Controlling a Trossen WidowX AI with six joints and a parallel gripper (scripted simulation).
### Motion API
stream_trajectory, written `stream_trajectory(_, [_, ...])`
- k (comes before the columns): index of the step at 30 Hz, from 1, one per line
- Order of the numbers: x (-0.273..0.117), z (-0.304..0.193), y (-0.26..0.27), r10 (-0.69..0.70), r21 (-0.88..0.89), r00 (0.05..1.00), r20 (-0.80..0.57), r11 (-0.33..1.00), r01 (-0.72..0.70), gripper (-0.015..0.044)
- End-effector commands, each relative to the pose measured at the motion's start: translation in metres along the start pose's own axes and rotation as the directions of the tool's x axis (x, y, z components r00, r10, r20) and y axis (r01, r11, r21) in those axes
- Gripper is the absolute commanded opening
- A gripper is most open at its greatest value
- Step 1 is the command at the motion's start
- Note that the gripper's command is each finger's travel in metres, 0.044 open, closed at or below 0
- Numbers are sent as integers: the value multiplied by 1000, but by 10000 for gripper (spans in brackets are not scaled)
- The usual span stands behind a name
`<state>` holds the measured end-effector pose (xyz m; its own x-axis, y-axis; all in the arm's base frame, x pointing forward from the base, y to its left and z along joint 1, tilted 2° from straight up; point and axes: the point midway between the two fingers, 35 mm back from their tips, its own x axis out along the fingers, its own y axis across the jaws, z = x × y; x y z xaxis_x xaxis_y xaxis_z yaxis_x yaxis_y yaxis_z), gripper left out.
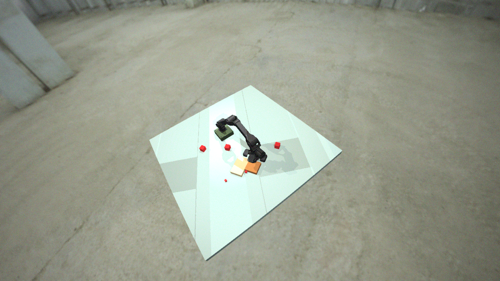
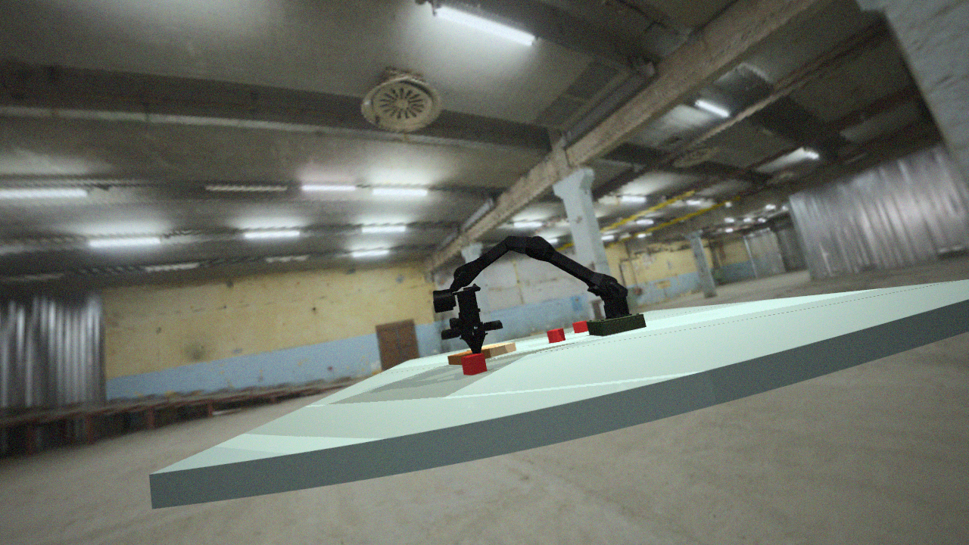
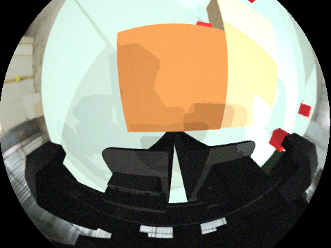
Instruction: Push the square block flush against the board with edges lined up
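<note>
As the shut claw (image 1: 252, 159) (image 2: 477, 350) (image 3: 173, 131) sat at its near edge, the block (image 1: 254, 167) (image 2: 455, 359) (image 3: 165, 76) lay alongside the board (image 1: 238, 168) (image 2: 503, 349) (image 3: 252, 69)

Claw: pointing down, fingers together, nothing clamped. Tips were right at the middle of the block's near edge; couldn't tell if they actually touched it.

Block: orange, flat on the table (image 1: 223, 223) (image 2: 609, 379) (image 3: 76, 41), directly ahead of the claw in the wrist view. One whole side ran along the board's long side, no gap visible.

Board: pale, flat, ahead and to the right of the claw in that view. Its near edge looked about even with the block's, and its far end stuck out past the block.

Other stuff: a small red cube (image 1: 246, 171) (image 3: 203, 24) was just past the block from the claw, near the board. A bigger red cube (image 1: 277, 145) (image 2: 474, 363) sat off to the claw's side, away from the board. The arm (image 1: 243, 130) (image 2: 521, 245) reached back from the claw to a green base (image 1: 228, 135) (image 2: 616, 326), well apart from both parts.

Claw wasn't clear of the block.
</note>
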<state>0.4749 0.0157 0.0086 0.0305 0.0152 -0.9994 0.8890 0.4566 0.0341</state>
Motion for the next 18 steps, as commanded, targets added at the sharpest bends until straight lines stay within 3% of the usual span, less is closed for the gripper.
stream_trajectory(1, [3, 8, -3, -8, 3, 1000, 2, 1000, 8, 0])
stream_trajectory(18, [3, -13, -1, -8, 3, 1000, 0, 1000, 8, 0])
